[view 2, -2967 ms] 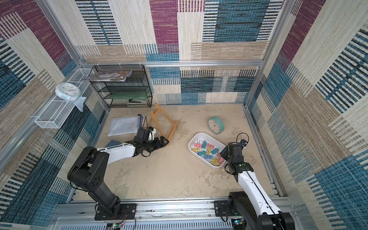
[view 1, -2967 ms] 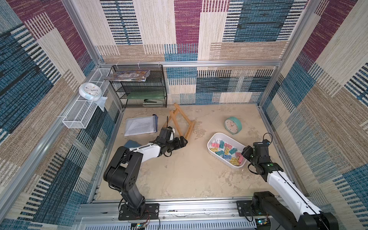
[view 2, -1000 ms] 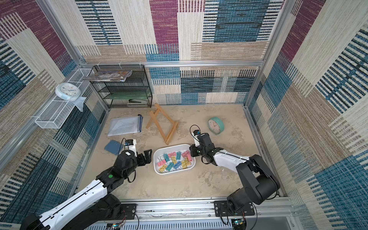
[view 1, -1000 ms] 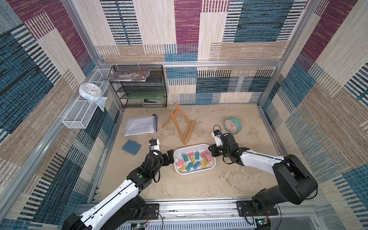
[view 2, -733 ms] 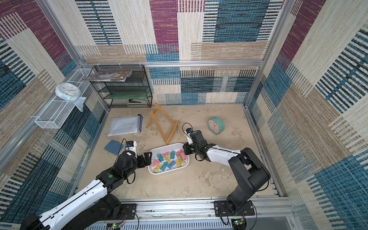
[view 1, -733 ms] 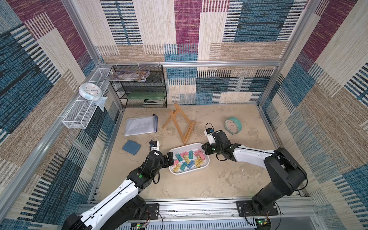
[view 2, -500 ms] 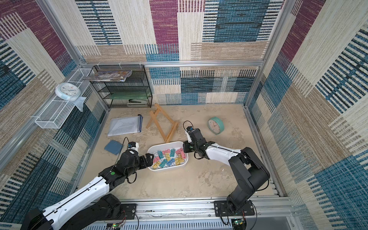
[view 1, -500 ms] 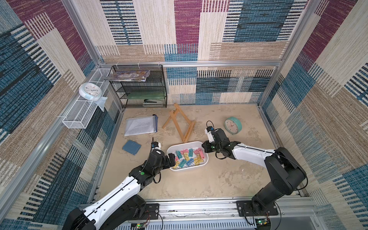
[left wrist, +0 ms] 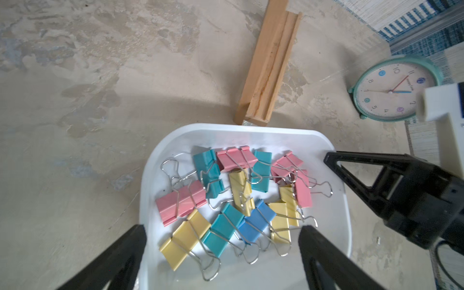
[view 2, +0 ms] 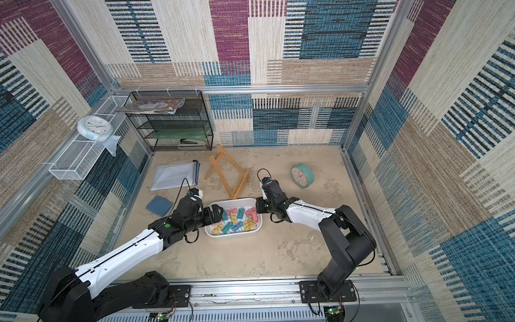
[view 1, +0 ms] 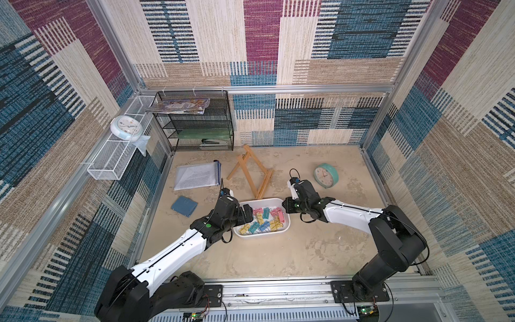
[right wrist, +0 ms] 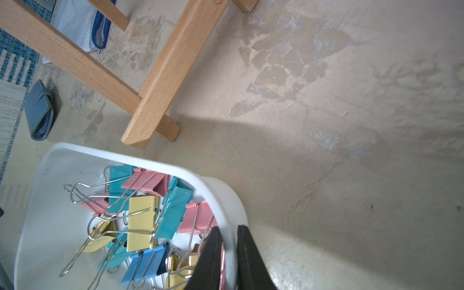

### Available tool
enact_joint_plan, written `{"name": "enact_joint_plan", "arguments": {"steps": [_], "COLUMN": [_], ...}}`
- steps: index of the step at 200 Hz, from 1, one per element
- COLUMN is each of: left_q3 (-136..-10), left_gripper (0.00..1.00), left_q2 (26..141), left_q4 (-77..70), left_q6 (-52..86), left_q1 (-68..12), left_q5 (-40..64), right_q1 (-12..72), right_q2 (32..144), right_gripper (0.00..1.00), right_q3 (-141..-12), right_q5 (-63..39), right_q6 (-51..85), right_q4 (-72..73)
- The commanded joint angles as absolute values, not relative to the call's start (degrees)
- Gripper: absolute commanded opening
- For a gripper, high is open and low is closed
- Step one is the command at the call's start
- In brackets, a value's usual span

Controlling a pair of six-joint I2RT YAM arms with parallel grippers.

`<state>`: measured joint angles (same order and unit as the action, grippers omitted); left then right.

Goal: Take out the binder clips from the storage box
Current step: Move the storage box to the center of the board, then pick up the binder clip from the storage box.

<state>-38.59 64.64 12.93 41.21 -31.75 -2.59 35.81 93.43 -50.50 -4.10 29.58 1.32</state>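
Since earlier, the storage box (view 1: pixel 262 235) now sits centred; our right gripper (right wrist: pixel 228 228) pinches its wall narrowly, left gripper (left wrist: pixel 222 227) gapes wide over the binder clips (left wrist: pixel 236 195). Tangled handles may drag neighbours out

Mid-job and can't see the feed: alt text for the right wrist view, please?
The right claw grips the white storage box by its wall, one finger inside, one outside. Pastel binder clips lie in it; a wooden easel and blue wallet lie beyond.
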Motion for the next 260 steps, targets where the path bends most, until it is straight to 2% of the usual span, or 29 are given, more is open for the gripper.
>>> {"name": "enact_joint_plan", "arguments": {"steps": [1,40,54,91,119,140,214,260], "left_q3": [-40.5,-42.3,-41.9,-43.7,-45.2,-46.2,-47.3,-46.8], "left_gripper": [0.99,0.99,1.0,0.88,0.86,0.84,0.83,0.84], "left_q2": [65.5,66.0,66.7,71.6,74.1,75.5,77.5,76.8], "left_q4": [15.7,16.1,14.0,11.3,11.3,11.3,11.3,11.6], "left_q6": [38.7,38.5,39.5,40.8,40.2,39.7,40.6,40.1], "left_q1": [-31.7,-31.7,-31.7,-32.1,-32.5,-33.2,-35.1,-35.1], "left_q5": [-1.9,-0.6,1.6,6.7,6.6,6.3,5.1,4.7], "right_q1": [35.8,35.8,35.9,38.8,39.6,40.0,42.4,43.3], "right_q2": [92.8,90.1,89.4,92.1,92.9,94.0,98.2,99.8], "right_gripper": [0.22,0.26,0.26,0.23,0.21,0.2,0.19,0.13], "right_q3": [-52.4,-56.5,-57.8,-62.1,-63.4,-64.5,-67.6,-68.9], "right_q5": [-2.7,-1.9,-5.0,-2.8,1.6,1.1,1.3,3.2], "right_q6": [28.6,26.0,25.1,23.9,23.2,22.0,21.4,20.6], "right_q4": [-3.6,-11.6,-13.3,-23.1,-26.5,-27.5,-29.0,-31.5]}}
